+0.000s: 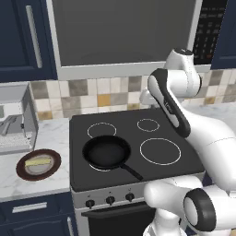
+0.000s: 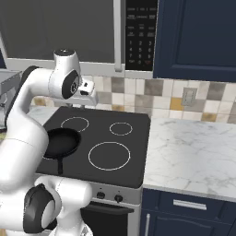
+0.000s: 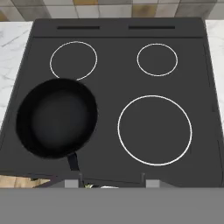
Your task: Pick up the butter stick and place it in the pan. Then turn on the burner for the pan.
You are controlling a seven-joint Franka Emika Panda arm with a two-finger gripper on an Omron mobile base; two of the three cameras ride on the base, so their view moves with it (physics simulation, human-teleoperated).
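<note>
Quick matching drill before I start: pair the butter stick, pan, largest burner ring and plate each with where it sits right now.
Things:
1. butter stick
2. pan
3. largest burner ring
4. plate

Places:
A. front left of the cooktop
B. on the counter left of the stove
C. lying on the plate
D. front right of the cooktop

Pairs: 1-C, 2-A, 3-D, 4-B

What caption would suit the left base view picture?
Butter stick waits on a plate beside the cooktop; empty pan sits front-left.
</note>
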